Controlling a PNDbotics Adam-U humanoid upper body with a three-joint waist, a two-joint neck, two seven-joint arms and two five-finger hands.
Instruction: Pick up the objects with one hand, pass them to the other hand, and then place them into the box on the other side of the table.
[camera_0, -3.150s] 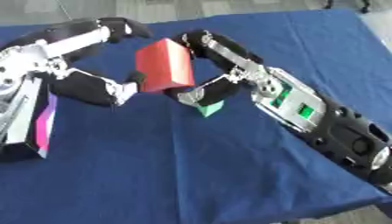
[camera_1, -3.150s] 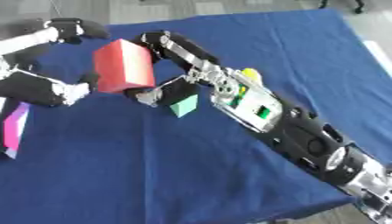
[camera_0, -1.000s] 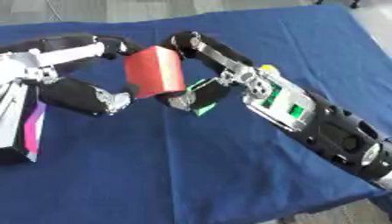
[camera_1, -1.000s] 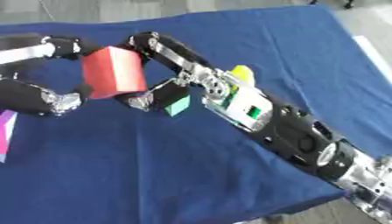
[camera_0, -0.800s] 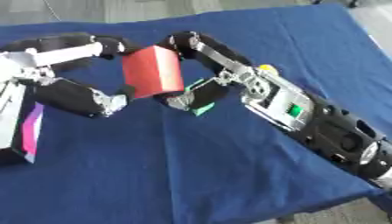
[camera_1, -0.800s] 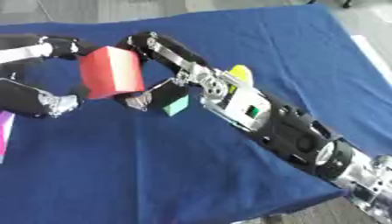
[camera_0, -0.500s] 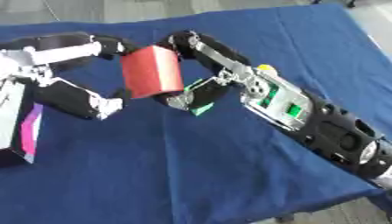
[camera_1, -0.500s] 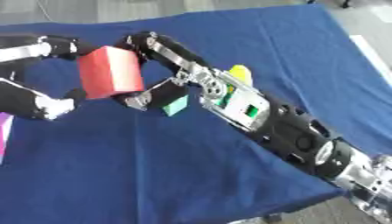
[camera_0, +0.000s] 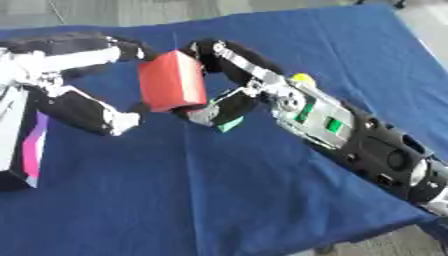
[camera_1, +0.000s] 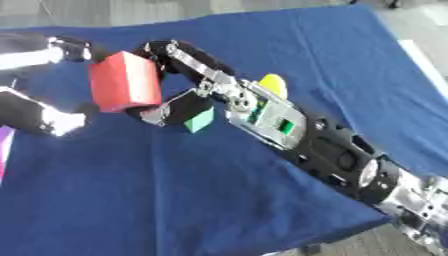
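Red block (camera_0: 171, 87) is clamped by the right hand (camera_0: 229, 75) at upper centre; the left hand (camera_0: 83, 80) is spread open around it.

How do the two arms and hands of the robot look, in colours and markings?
The right arm is mostly black with silver-grey panels and small green marks on the forearm. The right hand has black and silver fingers. The left arm has a pale silver upper part and black segments, and the left hand is black with a pale tip.

Right arm (camera_0: 350, 135): black shell, silver joints, green markings. Left arm (camera_0: 61, 60): black segments, white-silver links.
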